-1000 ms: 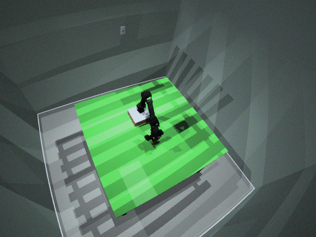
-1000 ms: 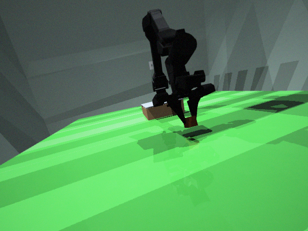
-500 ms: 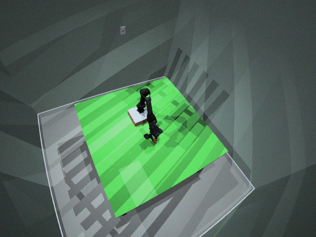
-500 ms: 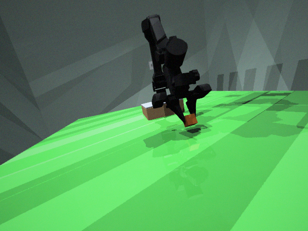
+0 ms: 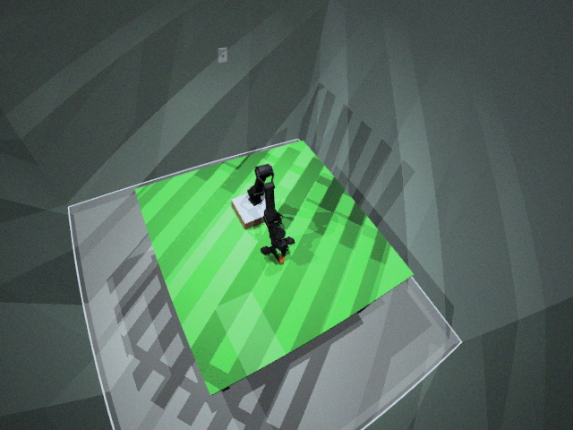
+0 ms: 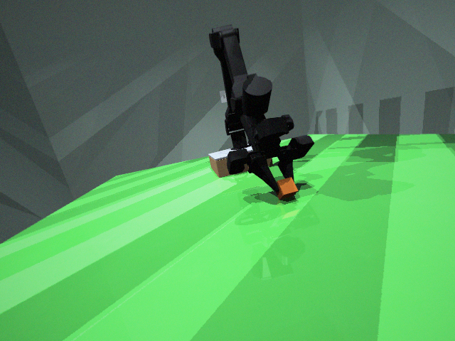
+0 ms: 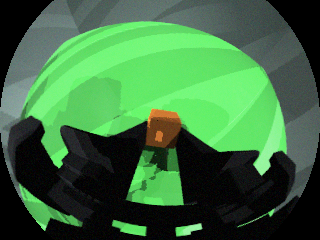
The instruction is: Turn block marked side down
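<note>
The black arm leans forward and down, its hand (image 5: pixel 280 260) (image 6: pixel 286 186) (image 7: pixel 162 127) tilted, fingers clamped partway closed

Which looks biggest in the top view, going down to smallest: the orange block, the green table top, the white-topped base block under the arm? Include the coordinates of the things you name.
1. Green table top (image 5: pixel 240 333) (image 6: pixel 146 293) (image 7: pixel 165 65)
2. White-topped base block (image 5: pixel 245 211) (image 6: pixel 219 155)
3. Orange block (image 5: pixel 281 260) (image 6: pixel 286 187) (image 7: pixel 164 129)

Top view: high above the hand (image 5: pixel 280 253) (image 6: pixel 284 183) (image 7: pixel 164 131), far off, facing down.
Exterior view: low before the hand, nearer, facing the base (image 5: pixel 250 211) (image 6: pixel 219 168).
Wrist view: closest, behind the fingertips, facing past them.
Shared by top and exterior: hand, base.
</note>
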Robot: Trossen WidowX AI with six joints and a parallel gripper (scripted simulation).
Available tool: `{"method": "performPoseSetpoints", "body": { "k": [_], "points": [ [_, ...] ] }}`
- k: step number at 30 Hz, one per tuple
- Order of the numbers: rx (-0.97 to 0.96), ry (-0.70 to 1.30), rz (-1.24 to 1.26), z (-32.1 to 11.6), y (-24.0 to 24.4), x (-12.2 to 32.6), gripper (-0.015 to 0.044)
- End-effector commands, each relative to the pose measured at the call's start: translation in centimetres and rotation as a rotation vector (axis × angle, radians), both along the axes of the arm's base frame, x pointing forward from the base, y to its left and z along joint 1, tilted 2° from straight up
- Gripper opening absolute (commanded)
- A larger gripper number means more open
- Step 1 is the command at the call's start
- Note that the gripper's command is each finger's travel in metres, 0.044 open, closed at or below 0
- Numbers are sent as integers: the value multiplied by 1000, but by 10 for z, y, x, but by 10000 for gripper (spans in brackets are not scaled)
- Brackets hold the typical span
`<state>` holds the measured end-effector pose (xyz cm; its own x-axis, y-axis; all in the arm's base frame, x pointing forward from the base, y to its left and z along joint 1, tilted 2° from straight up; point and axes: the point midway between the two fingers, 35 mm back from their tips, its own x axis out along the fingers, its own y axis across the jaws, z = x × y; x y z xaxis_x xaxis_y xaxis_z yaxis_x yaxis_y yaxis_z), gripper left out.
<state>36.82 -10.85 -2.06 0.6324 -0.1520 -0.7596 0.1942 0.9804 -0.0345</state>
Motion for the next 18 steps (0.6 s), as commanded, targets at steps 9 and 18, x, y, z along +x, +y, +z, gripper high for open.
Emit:
{"method": "performPoseSetpoints", "body": {
  "k": [9, 18],
  "points": [
    [-30, -165, 11, -11, 1, -3, 0],
    [-59, -294, 19, -9, 3, -11, 0]
  ]
}}
